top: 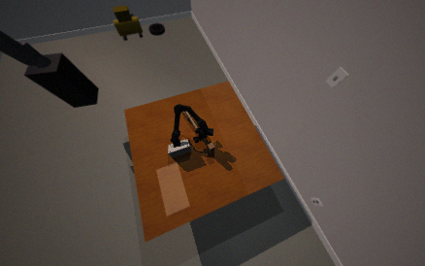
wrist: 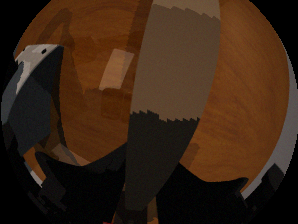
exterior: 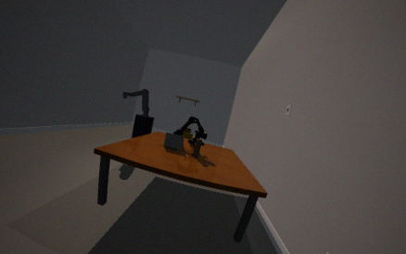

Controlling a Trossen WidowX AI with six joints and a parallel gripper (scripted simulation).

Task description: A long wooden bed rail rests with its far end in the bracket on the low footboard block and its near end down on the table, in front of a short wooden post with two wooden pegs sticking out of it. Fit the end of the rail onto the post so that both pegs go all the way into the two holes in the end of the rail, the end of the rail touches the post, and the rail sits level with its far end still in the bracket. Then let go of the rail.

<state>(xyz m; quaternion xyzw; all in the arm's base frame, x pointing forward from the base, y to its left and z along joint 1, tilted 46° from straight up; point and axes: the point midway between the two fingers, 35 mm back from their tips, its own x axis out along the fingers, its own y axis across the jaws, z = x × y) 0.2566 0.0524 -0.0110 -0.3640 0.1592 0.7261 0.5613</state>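
The wooden rail (top: 189, 119) (wrist: 175, 65) shows as a pale strip behind the arm in the top view. In the wrist view it is a broad brown bar, its lower part in dark shadow. My gripper (top: 204, 135) (wrist: 144, 145) is shut on the rail, with one black finger against each side. The short post (top: 211, 149) (exterior: 196, 148) stands just in front of and below the gripper. The pegs, the rail's holes and any gap at the post cannot be made out. The footboard block and its bracket cannot be made out either.
The arm's pale base (top: 179, 148) (exterior: 174, 141) (wrist: 37, 57) stands on the wooden table (top: 239, 165) (exterior: 228, 173), to the left of the post. A wall (top: 326, 136) runs along the table's right side. The arm's shadow falls right of the post.
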